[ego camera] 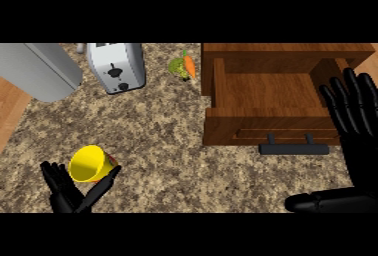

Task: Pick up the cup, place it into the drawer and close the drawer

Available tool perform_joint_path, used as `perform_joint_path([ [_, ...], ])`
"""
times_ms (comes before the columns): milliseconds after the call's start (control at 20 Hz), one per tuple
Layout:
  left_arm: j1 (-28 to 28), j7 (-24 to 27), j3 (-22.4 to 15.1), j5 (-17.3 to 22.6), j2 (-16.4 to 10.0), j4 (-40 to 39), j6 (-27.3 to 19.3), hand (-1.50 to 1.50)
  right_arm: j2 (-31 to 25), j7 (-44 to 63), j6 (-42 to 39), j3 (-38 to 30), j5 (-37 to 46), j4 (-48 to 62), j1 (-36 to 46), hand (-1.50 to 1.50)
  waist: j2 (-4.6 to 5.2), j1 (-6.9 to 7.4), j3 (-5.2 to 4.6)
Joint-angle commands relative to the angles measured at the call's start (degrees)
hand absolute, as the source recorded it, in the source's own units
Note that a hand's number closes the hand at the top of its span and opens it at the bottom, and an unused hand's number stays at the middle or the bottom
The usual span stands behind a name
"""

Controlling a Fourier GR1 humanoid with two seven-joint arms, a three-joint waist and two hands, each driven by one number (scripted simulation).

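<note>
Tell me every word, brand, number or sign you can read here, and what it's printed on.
No text can be read anywhere in this view.
Toaster: no brand or numbers show.
Yellow cup: a small red patch on its side, too small to tell whether it holds lettering.
Wooden drawer: no label or marking.
Carrot: no marking.
</note>
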State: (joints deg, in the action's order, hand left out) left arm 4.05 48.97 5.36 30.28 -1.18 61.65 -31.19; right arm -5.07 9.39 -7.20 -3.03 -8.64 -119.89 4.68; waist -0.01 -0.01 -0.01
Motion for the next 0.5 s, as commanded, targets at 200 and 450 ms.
perform_joint_path([
  [200,-4.4,2.1,3.2,1.0,-0.2,-4.9,4.6,-1.50,0.2,-1.1,-0.3,-0.6,-0.5,2.2,1.7,-1.50,0.00,0.03,0.01],
  [450,-3.5,6.8,5.3,2.8,0.3,-8.9,9.8,-1.50,0.4,-0.5,0.1,0.4,0.8,3.0,2.2,-1.50,0.01,0.06,0.00],
])
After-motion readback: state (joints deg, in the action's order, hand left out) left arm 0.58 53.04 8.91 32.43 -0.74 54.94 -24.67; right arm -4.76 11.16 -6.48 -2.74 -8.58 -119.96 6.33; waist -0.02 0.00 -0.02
